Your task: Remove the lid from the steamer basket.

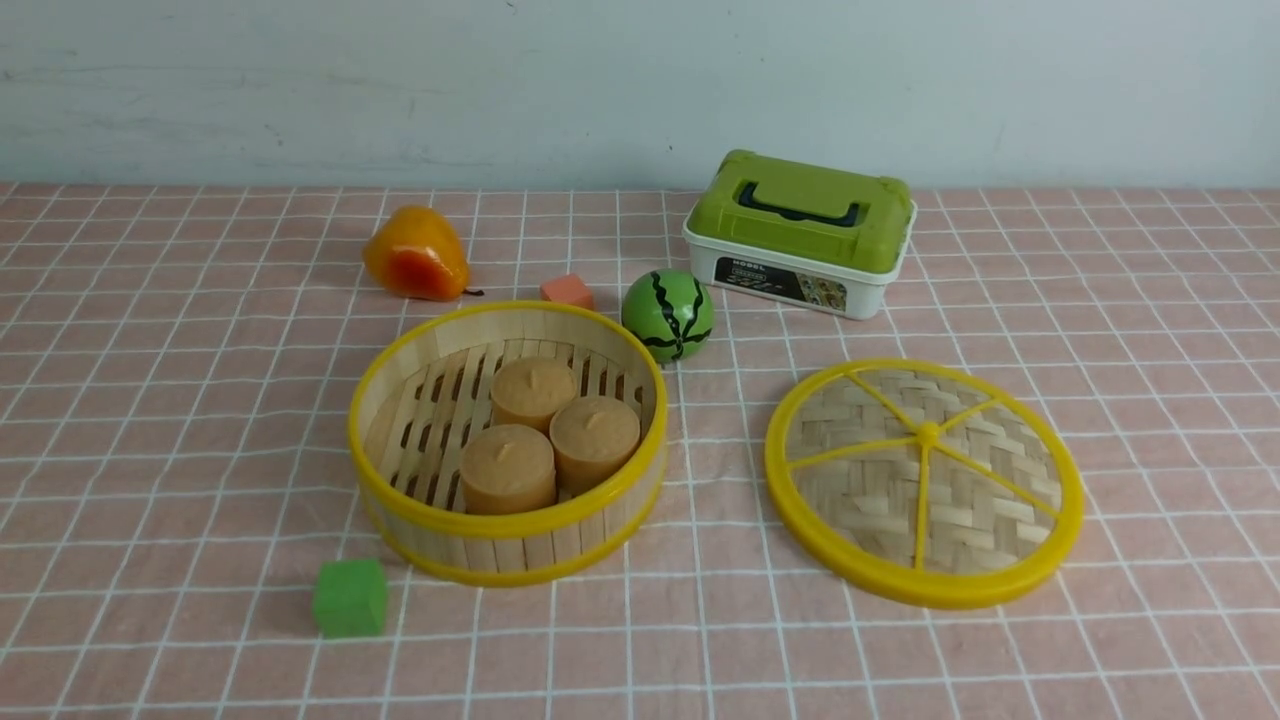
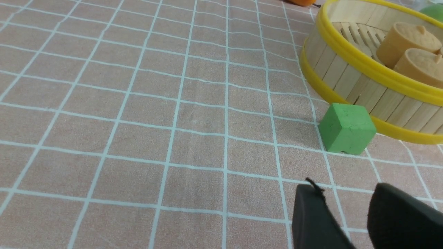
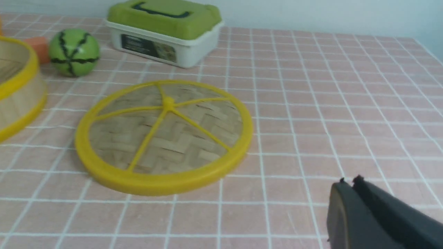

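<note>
The left gripper [image 2: 342, 207] hangs over bare pink checked tablecloth [image 2: 173, 121] with its two dark fingers [image 2: 311, 218] spread apart and nothing between them; a green cube [image 2: 347, 128] sits just ahead, beside the steamer basket [image 2: 349, 83]. The right gripper [image 3: 349, 183] has its fingers pressed together, empty, over the cloth near the lid [image 3: 162, 135]. The lid [image 1: 922, 482] lies flat on the cloth, off the steamer basket [image 1: 507, 520] and to its right, apart from it. Three tan buns [image 1: 550, 440] sit in the open basket.

Woven bamboo lid [image 1: 924, 483], glossy yellow plastic rim; matt checked cloth [image 1: 1150, 330].
</note>
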`<state>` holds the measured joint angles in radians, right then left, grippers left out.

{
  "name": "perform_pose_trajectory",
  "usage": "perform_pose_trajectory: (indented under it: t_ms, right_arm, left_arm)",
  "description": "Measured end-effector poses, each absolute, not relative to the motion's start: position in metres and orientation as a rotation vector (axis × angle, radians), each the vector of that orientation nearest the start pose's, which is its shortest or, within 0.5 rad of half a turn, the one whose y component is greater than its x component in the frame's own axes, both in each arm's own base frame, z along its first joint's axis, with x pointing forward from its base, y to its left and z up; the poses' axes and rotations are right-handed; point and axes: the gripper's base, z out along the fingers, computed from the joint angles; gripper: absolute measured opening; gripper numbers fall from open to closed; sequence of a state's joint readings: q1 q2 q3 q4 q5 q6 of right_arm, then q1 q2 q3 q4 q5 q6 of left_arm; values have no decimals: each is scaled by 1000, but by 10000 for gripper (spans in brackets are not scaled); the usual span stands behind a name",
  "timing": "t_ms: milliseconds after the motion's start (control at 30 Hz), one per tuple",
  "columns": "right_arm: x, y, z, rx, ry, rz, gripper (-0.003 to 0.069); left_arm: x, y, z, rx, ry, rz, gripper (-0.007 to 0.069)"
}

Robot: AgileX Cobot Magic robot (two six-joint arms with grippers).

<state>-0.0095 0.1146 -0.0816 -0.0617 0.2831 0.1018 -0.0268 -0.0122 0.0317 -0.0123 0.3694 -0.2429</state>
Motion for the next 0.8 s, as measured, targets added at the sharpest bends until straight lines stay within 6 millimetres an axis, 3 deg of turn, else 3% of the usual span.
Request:
perform_pose_trajectory:
  t_ms: [100, 233, 800]
  right_arm:
    - [57, -5, 184, 105, 1794, -22, -8]
    - [53, -5, 175, 123, 1829, -26, -8]
    - [52, -6, 174, 127, 1858, -28, -5]
  left_arm:
    - [53, -2, 170, -210, 1865, -198, 239]
    - [53, -2, 170, -210, 1865, -198, 239]
    - [53, -2, 170, -210, 1865, -198, 239]
